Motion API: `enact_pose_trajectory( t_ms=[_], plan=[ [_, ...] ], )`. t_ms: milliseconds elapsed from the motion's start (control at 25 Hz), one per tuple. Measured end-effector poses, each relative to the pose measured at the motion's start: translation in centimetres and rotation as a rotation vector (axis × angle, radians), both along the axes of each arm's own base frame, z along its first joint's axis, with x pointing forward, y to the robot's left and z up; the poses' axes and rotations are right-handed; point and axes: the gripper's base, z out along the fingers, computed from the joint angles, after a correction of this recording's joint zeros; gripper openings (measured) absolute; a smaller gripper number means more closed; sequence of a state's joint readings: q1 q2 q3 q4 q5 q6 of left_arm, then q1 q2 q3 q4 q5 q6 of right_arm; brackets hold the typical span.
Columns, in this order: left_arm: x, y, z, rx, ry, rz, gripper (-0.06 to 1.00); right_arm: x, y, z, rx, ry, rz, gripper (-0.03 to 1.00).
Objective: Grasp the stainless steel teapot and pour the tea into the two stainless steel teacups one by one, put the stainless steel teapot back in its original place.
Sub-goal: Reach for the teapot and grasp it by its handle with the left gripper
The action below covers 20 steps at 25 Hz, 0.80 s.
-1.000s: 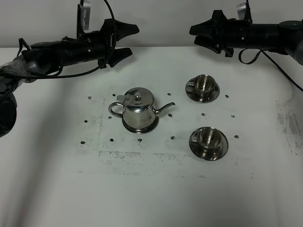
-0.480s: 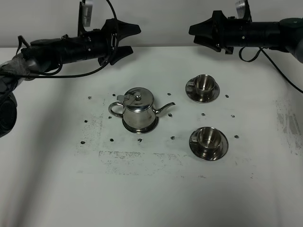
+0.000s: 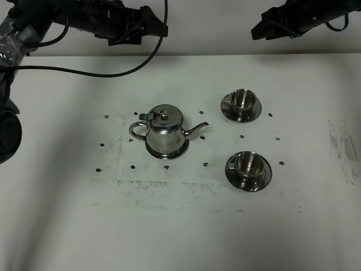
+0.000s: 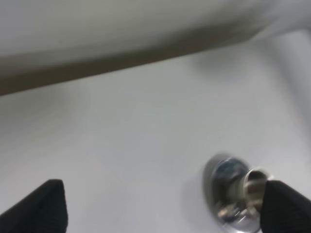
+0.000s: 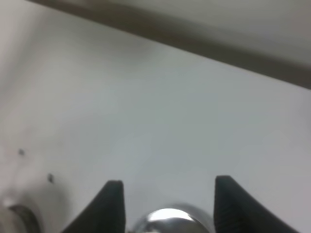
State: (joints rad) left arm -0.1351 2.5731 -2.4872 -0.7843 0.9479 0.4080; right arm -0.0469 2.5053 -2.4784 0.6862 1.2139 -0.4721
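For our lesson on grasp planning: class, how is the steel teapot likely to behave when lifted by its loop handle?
The teapot looks like rigid polished metal, so it is probably slippery in a grip. Its loop handle sits off to one side, so it may swing spout-down. Its fill cannot be seen.

— What do the arms look like?
— Both are matte black. The left arm [image 3: 84, 14] is a thick, rounded tube, and crinkled clear plastic wrap [image 3: 10, 45] covers its rear section. The right arm [image 3: 307, 14] is the same black, with blocky housings.
— Any wiring?
— A thin black cable [image 3: 84, 72] trails from the wrapped part.
— And the tips?
— The left end effector [image 3: 153, 27] and the right end effector [image 3: 260, 27] are black and angular. Up close, the right fingers [image 5: 111, 206] are dull black wedges with blunt tips. The left fingers [image 4: 46, 206] look alike, though blurred.
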Motion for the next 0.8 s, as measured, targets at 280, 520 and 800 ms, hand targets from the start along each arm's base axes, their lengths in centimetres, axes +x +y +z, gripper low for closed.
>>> enact_pose_trajectory(
  t_ms=[280, 520, 800],
  plan=[
    [-5.8, -2.2, 4.9, 0.297, -0.059, -0.115, 0.76, -5.5, 0.5, 8.9, -0.134, -0.056, -0.017, 0.41],
    [-10.9, -1.4, 10.1, 0.397, -0.196, -0.145, 0.76, -12.9, 0.6, 14.7, -0.193, -0.090, -0.020, 0.41],
    [-14.5, 0.1, 12.2, 0.649, -0.325, -0.327, 0.76, -23.2, 0.4, 18.8, -0.223, -0.189, -0.040, 0.41]
  ],
)
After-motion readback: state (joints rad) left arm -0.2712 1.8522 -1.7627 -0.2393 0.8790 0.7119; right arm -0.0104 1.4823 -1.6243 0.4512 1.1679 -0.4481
